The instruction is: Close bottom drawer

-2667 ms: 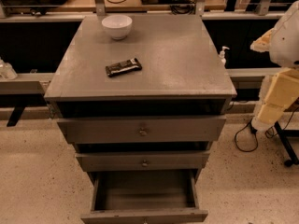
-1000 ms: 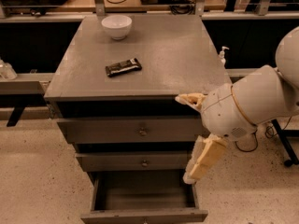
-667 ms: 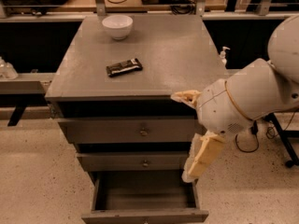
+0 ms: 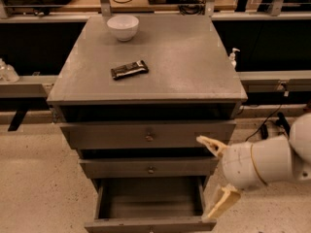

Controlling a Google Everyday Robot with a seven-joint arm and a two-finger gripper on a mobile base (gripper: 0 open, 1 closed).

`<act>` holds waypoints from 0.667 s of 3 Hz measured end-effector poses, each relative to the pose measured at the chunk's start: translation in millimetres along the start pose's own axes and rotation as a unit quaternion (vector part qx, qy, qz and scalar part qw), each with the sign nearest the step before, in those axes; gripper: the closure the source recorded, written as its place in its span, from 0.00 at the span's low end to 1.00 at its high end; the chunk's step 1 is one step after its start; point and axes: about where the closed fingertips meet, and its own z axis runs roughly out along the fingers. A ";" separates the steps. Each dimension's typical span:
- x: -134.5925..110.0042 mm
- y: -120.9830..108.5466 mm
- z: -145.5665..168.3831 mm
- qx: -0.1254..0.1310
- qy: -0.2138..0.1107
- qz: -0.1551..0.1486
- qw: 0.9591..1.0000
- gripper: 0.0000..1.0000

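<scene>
bottom drawer [image 4: 148, 224] pulled out, lowest of three in grey cabinet [image 4: 189, 67]. end effector [image 4: 204, 177] by cabinet's right front edge, released, fingers spread wide, lower one near drawer's right corner. white bowl [image 4: 122, 26] and dark bar [image 4: 129, 70] on top.

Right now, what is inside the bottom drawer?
The bottom drawer is pulled out, and its visible floor is bare. Its rear is covered by the middle drawer. The hand, open at the drawer's right, hides its right front corner.
</scene>
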 end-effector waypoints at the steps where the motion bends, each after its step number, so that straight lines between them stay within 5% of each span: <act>1: 86.1 23.4 39.2 0.038 -0.012 0.022 0.999 0.00; 2: 136.4 9.6 53.7 0.067 -0.016 0.048 0.996 0.00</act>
